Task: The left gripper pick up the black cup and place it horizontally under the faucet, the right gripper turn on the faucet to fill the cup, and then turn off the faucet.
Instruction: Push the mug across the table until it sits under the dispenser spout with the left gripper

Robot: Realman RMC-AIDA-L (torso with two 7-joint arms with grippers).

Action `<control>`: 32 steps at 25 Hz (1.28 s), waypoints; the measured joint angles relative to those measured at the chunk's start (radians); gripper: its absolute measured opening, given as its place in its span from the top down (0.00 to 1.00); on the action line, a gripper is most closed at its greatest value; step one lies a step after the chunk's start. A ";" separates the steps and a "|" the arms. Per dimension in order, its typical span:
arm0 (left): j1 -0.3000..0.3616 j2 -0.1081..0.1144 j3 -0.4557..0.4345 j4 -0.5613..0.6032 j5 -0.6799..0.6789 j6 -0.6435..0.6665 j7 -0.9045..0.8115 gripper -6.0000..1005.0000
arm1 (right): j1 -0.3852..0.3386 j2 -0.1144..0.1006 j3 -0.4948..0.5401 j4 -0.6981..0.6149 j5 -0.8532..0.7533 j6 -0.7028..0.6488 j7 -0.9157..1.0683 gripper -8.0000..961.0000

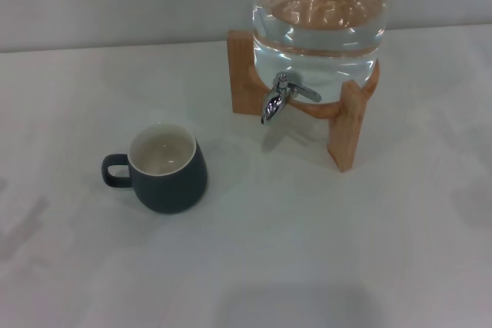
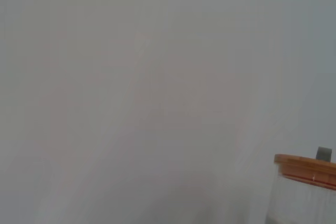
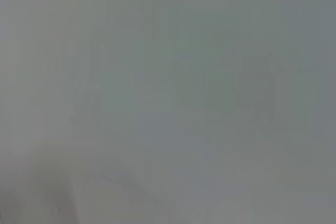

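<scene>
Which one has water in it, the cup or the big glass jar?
The big glass jar on the wooden stand holds the water; you can see it through the clear glass. The black cup stands upright with only its cream inside showing.

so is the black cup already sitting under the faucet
No, in the head view the black cup stands upright on the table, off to the left of the faucet, not under its spout.

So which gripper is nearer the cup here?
Cannot tell: neither gripper is in view. The cup stands upright on the table's left part, away from the faucet. The left wrist view catches only the jar's lid; the right wrist view shows nothing.
</scene>
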State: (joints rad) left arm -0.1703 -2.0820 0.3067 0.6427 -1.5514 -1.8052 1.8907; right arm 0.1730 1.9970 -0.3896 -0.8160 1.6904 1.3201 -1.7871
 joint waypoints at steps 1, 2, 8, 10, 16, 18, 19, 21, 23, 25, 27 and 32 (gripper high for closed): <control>0.000 0.000 0.000 0.000 0.001 0.000 0.000 0.11 | 0.000 0.000 0.000 0.000 0.000 0.000 0.000 0.12; 0.000 0.000 0.000 0.000 0.003 0.000 0.000 0.11 | 0.000 0.000 0.000 0.000 0.000 0.000 0.000 0.12; 0.000 0.000 0.000 0.000 0.007 0.004 0.001 0.11 | 0.000 0.000 0.000 0.000 0.000 0.001 0.000 0.12; -0.001 0.000 0.000 0.000 0.009 0.006 0.000 0.11 | 0.000 0.000 0.000 0.000 0.000 0.001 0.000 0.12; -0.007 0.000 0.001 -0.005 0.019 0.025 0.003 0.11 | 0.000 0.000 0.000 0.000 0.000 0.000 0.000 0.12; -0.018 -0.001 0.002 -0.022 0.047 0.057 0.012 0.11 | 0.001 0.000 0.000 0.000 0.000 0.000 0.000 0.12; -0.025 -0.001 0.002 -0.031 0.058 0.070 0.020 0.11 | 0.001 0.000 0.000 0.000 0.000 0.000 0.000 0.12; -0.035 -0.002 0.002 -0.046 0.083 0.098 0.043 0.11 | 0.002 0.000 0.000 0.000 0.000 0.000 0.000 0.12; -0.046 -0.003 0.003 -0.056 0.106 0.127 0.070 0.11 | 0.003 0.000 0.000 0.000 0.000 0.000 0.000 0.12; -0.054 -0.004 0.003 -0.066 0.124 0.152 0.100 0.11 | 0.004 0.000 0.000 0.000 0.000 0.001 0.000 0.12; -0.061 -0.004 0.003 -0.075 0.134 0.173 0.130 0.11 | 0.004 0.000 0.000 0.000 0.000 0.001 0.000 0.12; -0.066 -0.006 0.043 -0.091 0.143 0.226 0.214 0.11 | 0.002 0.000 0.001 0.000 0.000 0.000 0.000 0.12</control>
State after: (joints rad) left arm -0.2361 -2.0876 0.3496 0.5519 -1.4085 -1.5795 2.1045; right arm 0.1747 1.9971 -0.3889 -0.8160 1.6903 1.3206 -1.7870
